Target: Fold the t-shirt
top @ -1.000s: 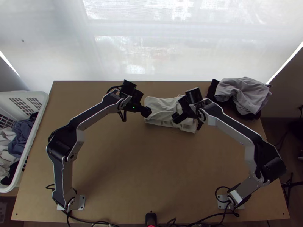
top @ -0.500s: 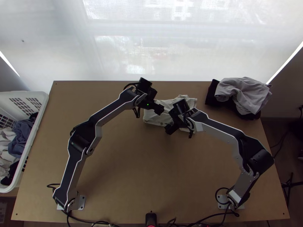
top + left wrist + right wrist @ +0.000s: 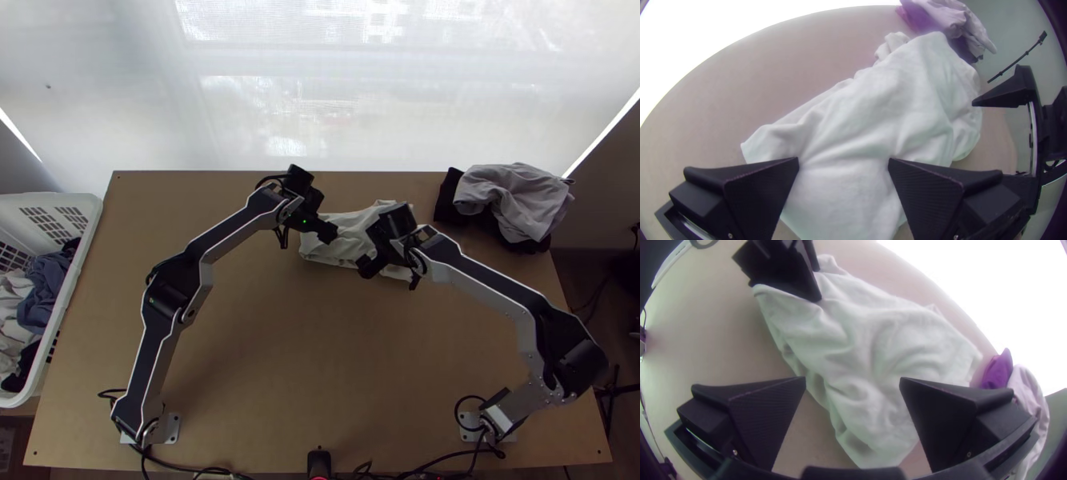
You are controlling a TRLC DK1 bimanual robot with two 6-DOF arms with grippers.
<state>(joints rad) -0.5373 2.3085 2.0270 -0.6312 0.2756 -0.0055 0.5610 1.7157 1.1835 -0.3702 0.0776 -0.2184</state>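
T-shirt [image 3: 875, 111] lies beneath the left gripper [image 3: 329, 233].

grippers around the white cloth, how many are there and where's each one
2. In the top view, the left gripper is open at the left part of the white cloth; the right gripper is open by its near edge.

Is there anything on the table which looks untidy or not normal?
Nothing looks spilled or damaged. The white t-shirt is creased. The grey garment, loosely heaped at the far right corner, seems to reach past the edge of the table, which looks untidy.
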